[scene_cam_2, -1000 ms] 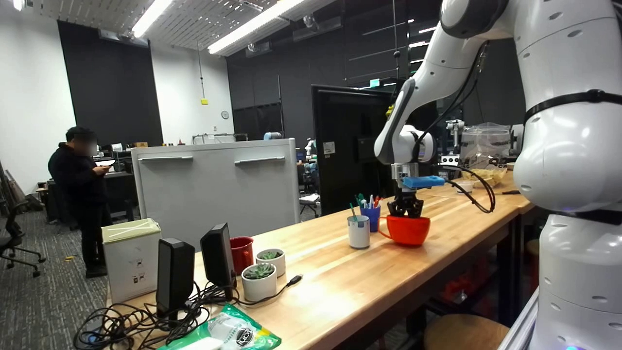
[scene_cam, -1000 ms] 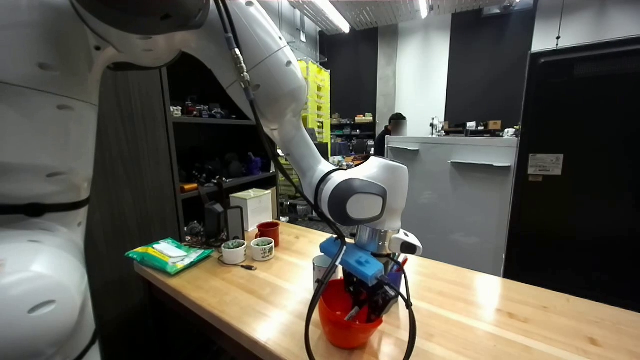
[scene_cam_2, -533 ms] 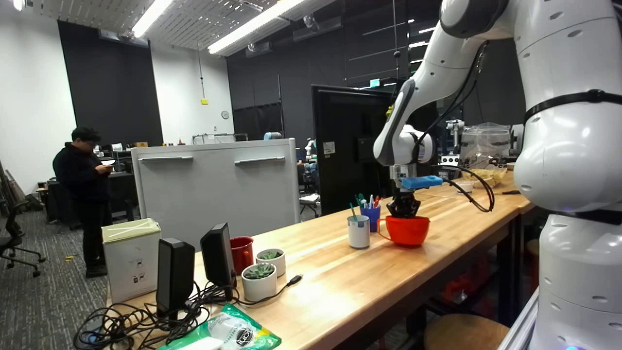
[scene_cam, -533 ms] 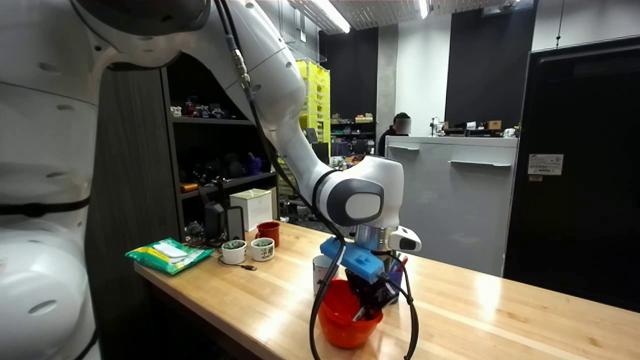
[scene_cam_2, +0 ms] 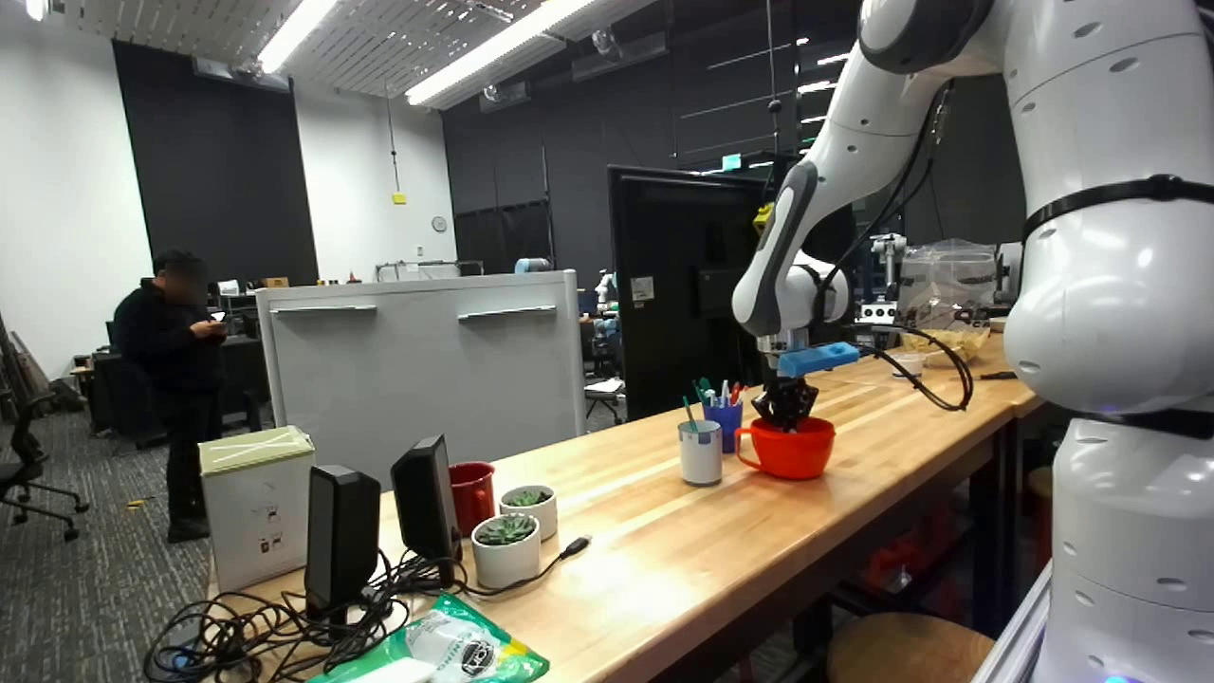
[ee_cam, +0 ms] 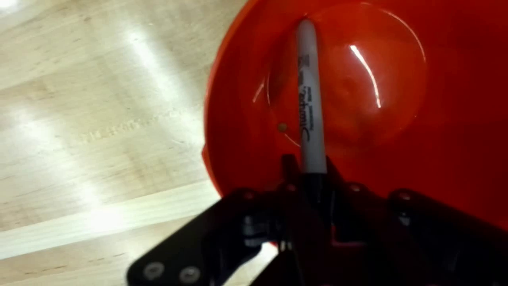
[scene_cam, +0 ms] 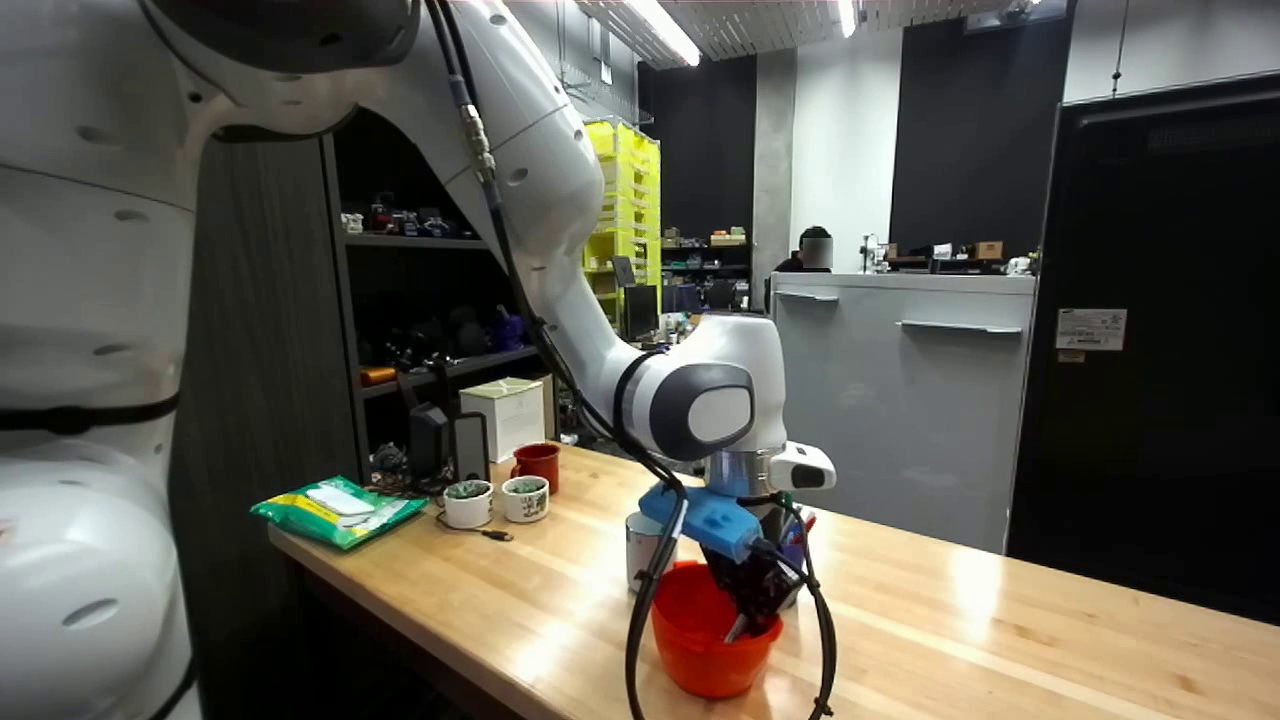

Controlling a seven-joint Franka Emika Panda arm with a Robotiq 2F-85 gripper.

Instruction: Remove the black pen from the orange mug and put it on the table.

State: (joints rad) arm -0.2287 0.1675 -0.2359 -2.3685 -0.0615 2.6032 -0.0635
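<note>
The black pen [ee_cam: 310, 99] is a marker with a grey-white barrel and a black cap end. It lies slanted inside the orange mug [ee_cam: 246, 131], its far end against the mug's inner wall in the wrist view. My gripper [ee_cam: 309, 165] is shut on its black end, one finger on each side. In both exterior views the gripper [scene_cam: 742, 622] [scene_cam_2: 785, 425] reaches down into the mug [scene_cam: 712, 665] [scene_cam_2: 795, 453]. A short piece of the pen [scene_cam: 737, 628] shows below the fingers. The mug stands upright on the wooden table [scene_cam: 930, 640].
A grey-white cup [scene_cam_2: 701, 455] and a blue cup [scene_cam_2: 725, 427] with coloured pens stand close beside the mug. Two potted succulents [scene_cam_2: 506, 555], a dark red mug [scene_cam_2: 471, 493], black speakers [scene_cam_2: 341, 541] and a green bag [scene_cam_2: 465, 645] are further along the table.
The gripper's fingers have closed on the pen. The gripper has shifted slightly, and the mug has slid a little, to the right in an exterior view. The person in the background has moved slightly.
</note>
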